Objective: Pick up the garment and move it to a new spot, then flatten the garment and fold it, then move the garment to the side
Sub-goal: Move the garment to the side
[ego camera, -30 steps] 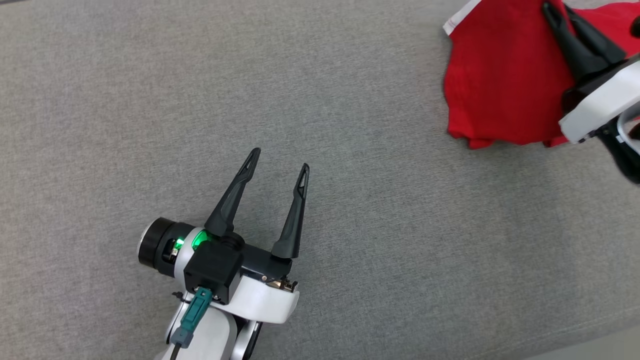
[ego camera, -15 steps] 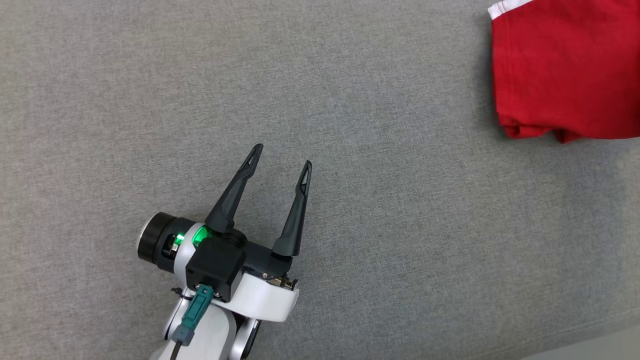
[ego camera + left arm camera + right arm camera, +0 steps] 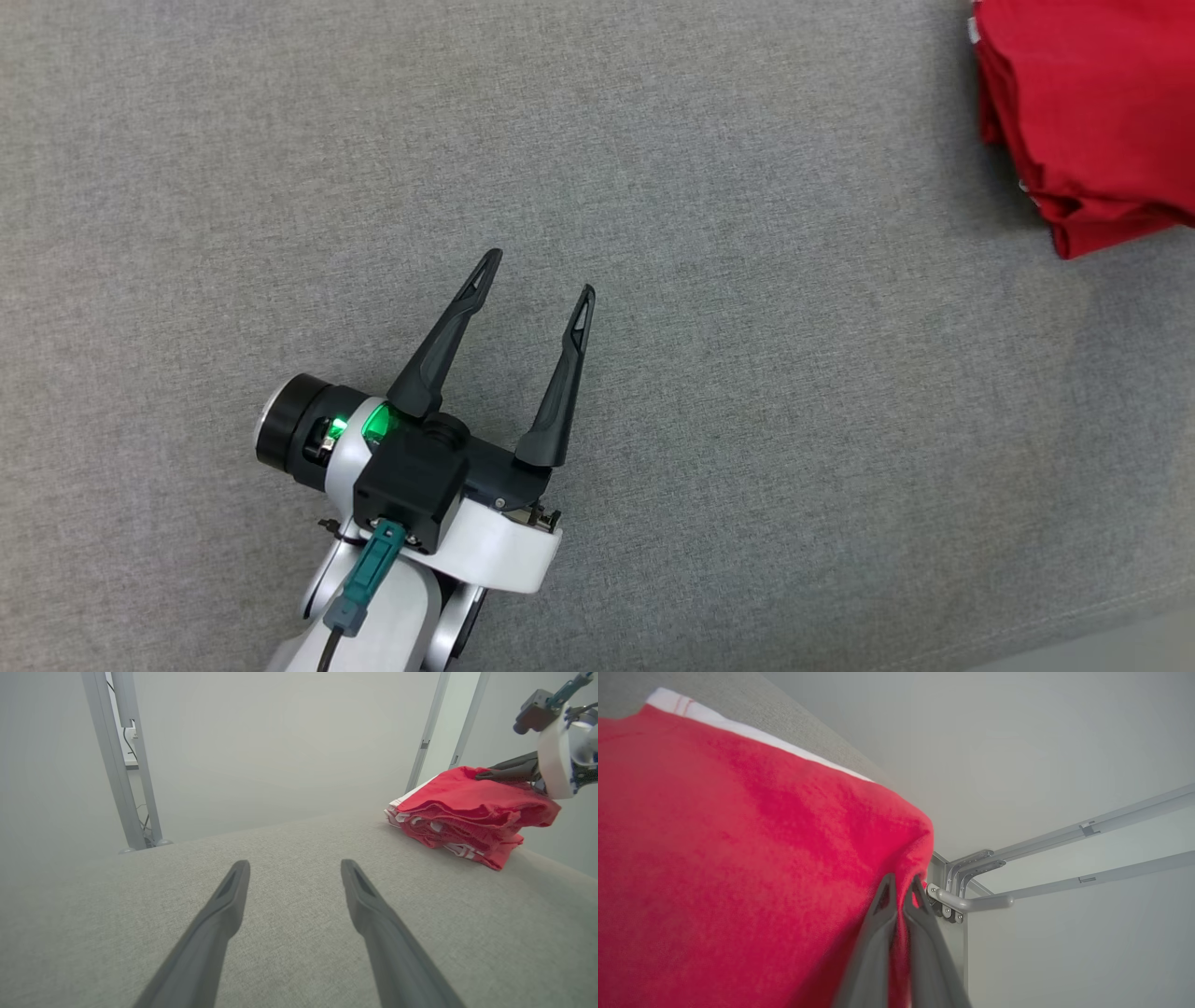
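Observation:
The garment (image 3: pixel 1092 112) is red with white trim, folded into a thick stack at the head view's top right corner. From the left wrist it is a layered red pile (image 3: pixel 472 812) at the right end of the grey surface. My right gripper (image 3: pixel 903 882) is shut, its tips pinching the garment's (image 3: pixel 738 858) top layer near an edge; its fingers (image 3: pixel 509 767) lie across the pile's top. My left gripper (image 3: pixel 540 273) stands open over bare grey fabric, well to the left of the garment, and its two fingers (image 3: pixel 233 891) hold nothing.
The grey fabric surface (image 3: pixel 747 373) spreads across the whole head view, with its front edge at the bottom right corner (image 3: pixel 1120 644). Metal frame posts (image 3: pixel 126 765) rise behind the surface, and grey rails (image 3: pixel 1064 858) run beyond the garment.
The garment has slid right and away, toward the head view's top right corner, with the right gripper gone past the edge. The left gripper has barely moved.

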Controlling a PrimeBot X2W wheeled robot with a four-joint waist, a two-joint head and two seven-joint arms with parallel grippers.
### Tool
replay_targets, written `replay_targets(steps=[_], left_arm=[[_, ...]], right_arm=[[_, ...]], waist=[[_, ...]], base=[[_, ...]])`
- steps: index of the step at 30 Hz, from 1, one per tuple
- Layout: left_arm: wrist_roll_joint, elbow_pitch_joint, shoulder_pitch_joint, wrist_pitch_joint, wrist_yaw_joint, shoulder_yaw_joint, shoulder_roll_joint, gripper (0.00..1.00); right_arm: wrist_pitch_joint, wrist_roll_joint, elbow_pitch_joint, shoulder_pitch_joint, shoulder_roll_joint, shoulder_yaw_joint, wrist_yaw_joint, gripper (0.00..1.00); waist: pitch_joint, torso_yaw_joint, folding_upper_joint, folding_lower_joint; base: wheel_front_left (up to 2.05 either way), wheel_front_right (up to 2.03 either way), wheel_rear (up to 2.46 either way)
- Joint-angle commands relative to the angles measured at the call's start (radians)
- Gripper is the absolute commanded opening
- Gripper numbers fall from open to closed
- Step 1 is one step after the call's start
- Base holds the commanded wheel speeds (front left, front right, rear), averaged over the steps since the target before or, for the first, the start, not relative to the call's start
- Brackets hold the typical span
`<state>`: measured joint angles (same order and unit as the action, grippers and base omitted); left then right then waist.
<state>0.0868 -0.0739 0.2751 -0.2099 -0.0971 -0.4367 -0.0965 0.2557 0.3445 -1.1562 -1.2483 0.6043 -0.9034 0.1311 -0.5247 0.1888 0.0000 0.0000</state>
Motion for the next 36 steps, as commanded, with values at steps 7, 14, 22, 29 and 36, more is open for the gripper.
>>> replay_targets(steps=[7,14,22,29,36], left_arm=[[0.000,-0.006,0.025,0.006,0.004,-0.002,-0.011,1.00],[0.011,0.006,0.020,0.005,-0.002,-0.006,-0.011,1.00],[0.053,0.036,-0.015,-0.015,-0.032,0.014,0.003,1.00],[0.127,0.081,-0.078,-0.038,-0.083,0.094,0.011,1.00],[0.168,0.121,-0.144,-0.051,-0.096,0.141,0.012,1.00]], right_arm=[[0.010,-0.163,-0.070,-0.051,0.005,0.135,-0.001,1.00],[0.010,-0.388,0.081,0.022,-0.024,0.426,-0.001,1.00],[0.010,-0.441,0.392,0.277,-0.246,0.644,-0.001,1.00],[0.009,-0.312,0.610,0.540,-0.406,0.612,-0.001,1.00],[0.008,-0.232,0.786,0.758,-0.459,0.589,-0.001,1.00]], waist=[[-0.002,-0.016,0.0000,0.0000],[0.023,-0.024,0.0000,0.0000],[0.113,-0.055,0.0000,0.0000],[0.236,-0.115,0.0000,0.0000],[0.329,-0.160,0.0000,0.0000]], base=[[0.00,0.00,0.00],[0.00,0.00,0.00],[0.00,0.00,0.00],[0.00,0.00,0.00],[0.00,0.00,0.00]])
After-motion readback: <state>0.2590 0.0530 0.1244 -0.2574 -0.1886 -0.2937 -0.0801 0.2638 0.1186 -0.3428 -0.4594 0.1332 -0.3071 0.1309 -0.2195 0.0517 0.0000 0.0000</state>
